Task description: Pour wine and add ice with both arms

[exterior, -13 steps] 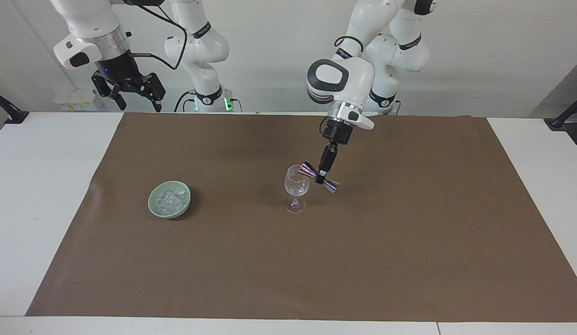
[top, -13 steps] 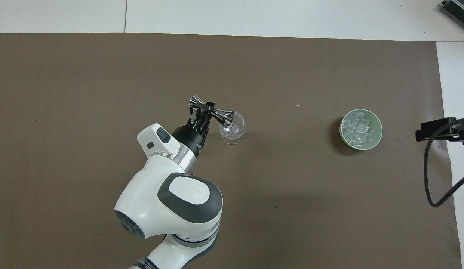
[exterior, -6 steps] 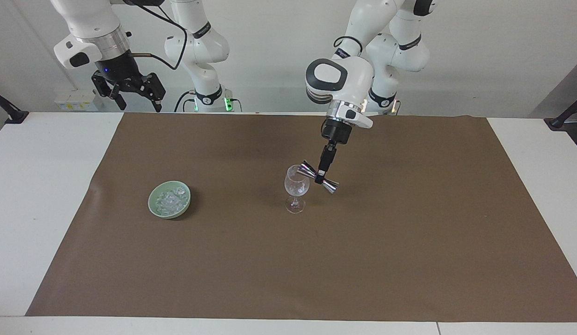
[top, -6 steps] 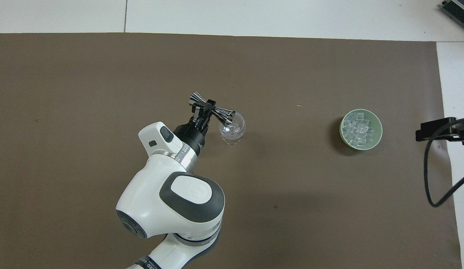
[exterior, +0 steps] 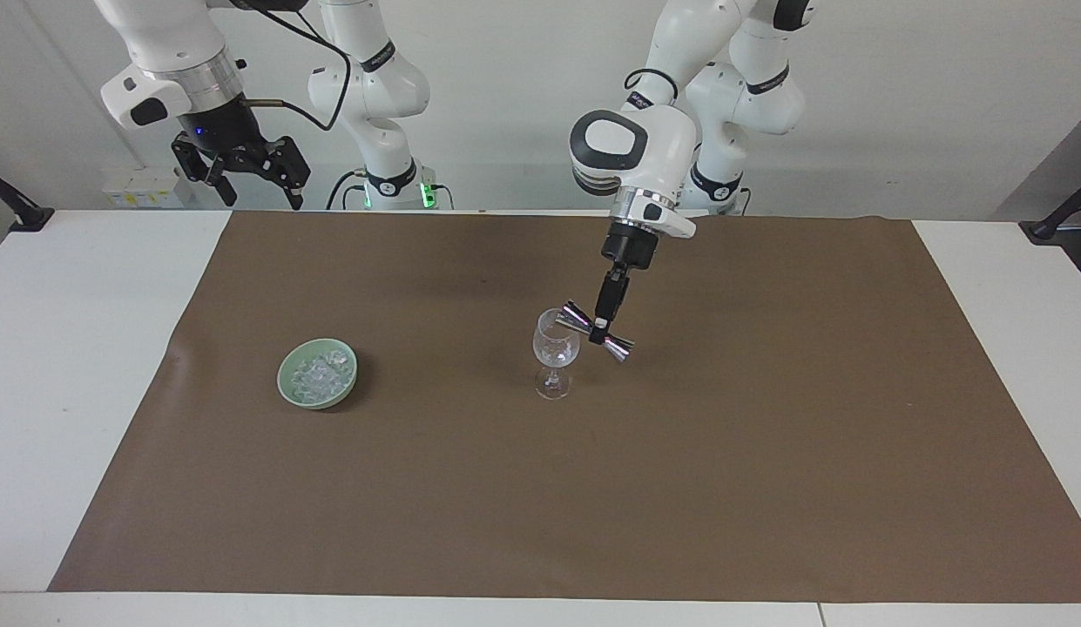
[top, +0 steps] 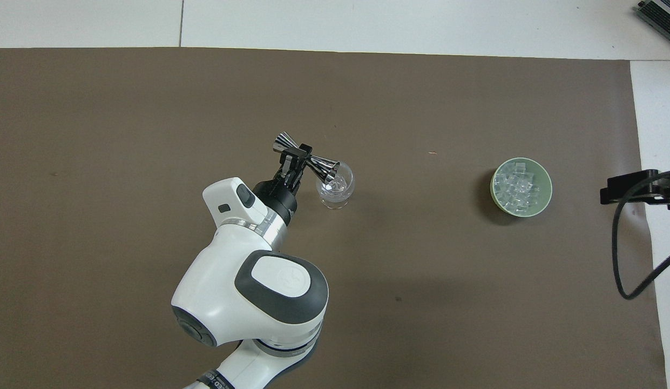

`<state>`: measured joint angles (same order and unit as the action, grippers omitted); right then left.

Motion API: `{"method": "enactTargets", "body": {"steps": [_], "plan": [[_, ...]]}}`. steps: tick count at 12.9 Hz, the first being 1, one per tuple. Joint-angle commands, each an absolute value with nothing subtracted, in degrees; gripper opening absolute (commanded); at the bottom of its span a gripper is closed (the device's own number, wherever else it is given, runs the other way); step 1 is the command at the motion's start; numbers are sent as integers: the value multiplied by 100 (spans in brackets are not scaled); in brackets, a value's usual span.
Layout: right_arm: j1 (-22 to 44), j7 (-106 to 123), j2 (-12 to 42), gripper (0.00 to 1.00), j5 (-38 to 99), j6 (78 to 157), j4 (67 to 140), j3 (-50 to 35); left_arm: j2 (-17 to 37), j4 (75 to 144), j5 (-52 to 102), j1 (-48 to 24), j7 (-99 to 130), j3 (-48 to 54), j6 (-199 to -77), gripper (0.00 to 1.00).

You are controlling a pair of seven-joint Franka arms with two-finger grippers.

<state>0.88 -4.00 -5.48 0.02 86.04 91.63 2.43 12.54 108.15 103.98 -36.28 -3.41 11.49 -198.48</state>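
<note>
Glassy whitish chunks of ice [exterior: 321, 374] lie heaped in a small pale-green bowl [exterior: 289, 394] on the brown paper mat [exterior: 766, 470], toward the right arm's end of the table. Facing the robots, we find the bowl at about nine o'clock from the clear stemmed wine glass [exterior: 555, 349], well apart from it.

The left gripper [exterior: 600, 331] is clamped on the waist of a shiny double-cone metal jigger [exterior: 621, 347], tipped so one cup hangs over the glass rim; from above, the jigger [top: 311, 160] runs out at ten o'clock from the glass [top: 335, 187].

We judge the pour to be the step in hand, and the risks sit here. The jigger mouth is at or very near the rim, so a sideways drift could knock the tall, narrow-footed glass over. The narrow pinch could also let the jigger swivel and spill onto the mat.

The right gripper [exterior: 260, 178], fingers spread and holding nothing, waits raised at the table's edge.
</note>
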Motion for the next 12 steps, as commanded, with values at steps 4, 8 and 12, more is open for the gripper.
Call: {"method": "enactTargets", "body": {"steps": [4, 8, 12], "plan": [[79, -457, -677, 100, 18, 8648, 9316, 229, 1371, 10635, 10248, -3788, -509, 1072, -20048, 0], [79, -466, -677, 100, 18, 8648, 9316, 229, 1362, 10635, 10204, -3797, -606, 1055, -20048, 0], [79, -466, -677, 100, 18, 8648, 9316, 229, 1336, 10635, 10151, -3797, -729, 1046, -20048, 0]]}}
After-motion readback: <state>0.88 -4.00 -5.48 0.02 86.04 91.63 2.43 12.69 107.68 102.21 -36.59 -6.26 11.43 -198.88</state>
